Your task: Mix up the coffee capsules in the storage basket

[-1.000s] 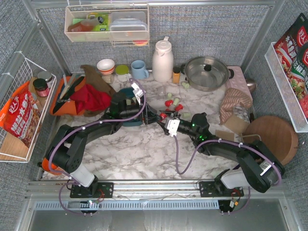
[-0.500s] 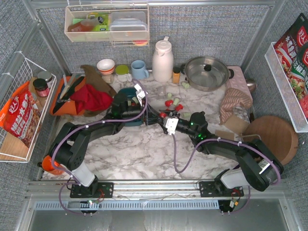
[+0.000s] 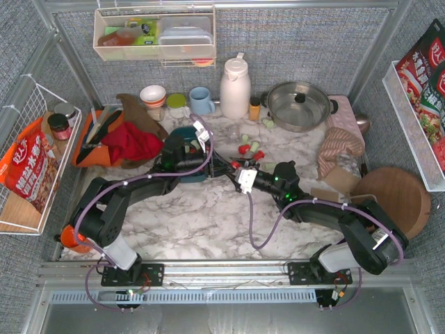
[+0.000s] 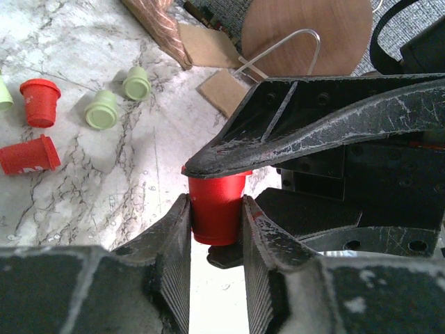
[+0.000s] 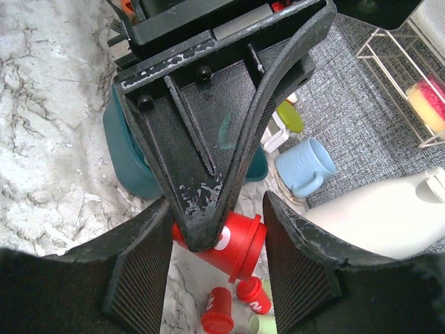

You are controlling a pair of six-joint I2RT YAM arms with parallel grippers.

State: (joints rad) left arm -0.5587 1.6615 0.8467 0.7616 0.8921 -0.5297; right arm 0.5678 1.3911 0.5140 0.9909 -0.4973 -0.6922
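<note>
Above the marble table, a red coffee capsule (image 4: 217, 205) hangs between both grippers. My left gripper (image 4: 216, 219) is shut on its sides, both pads touching. My right gripper (image 5: 217, 240) holds the same capsule (image 5: 240, 240) end to end, one finger over the rim and the other at the base. In the top view the two grippers meet mid-table around the capsule (image 3: 235, 165). The teal storage basket (image 3: 179, 132) sits under my left arm, mostly hidden, and its wall (image 5: 125, 156) shows behind the fingers. Loose red capsules (image 4: 39, 101) and green capsules (image 4: 102, 110) lie on the table beyond.
Behind the loose capsules (image 3: 250, 147) stand a blue mug (image 3: 201, 101), a white thermos (image 3: 235, 87) and a steel pan (image 3: 299, 106). An orange tray with a red cloth (image 3: 128, 144) is at the left, a round wooden board (image 3: 393, 202) and folded cloth (image 3: 339, 149) at the right.
My left gripper's jaws have closed in from wide apart onto the red capsule. The right gripper has kept its hold, and both arms have barely moved.
</note>
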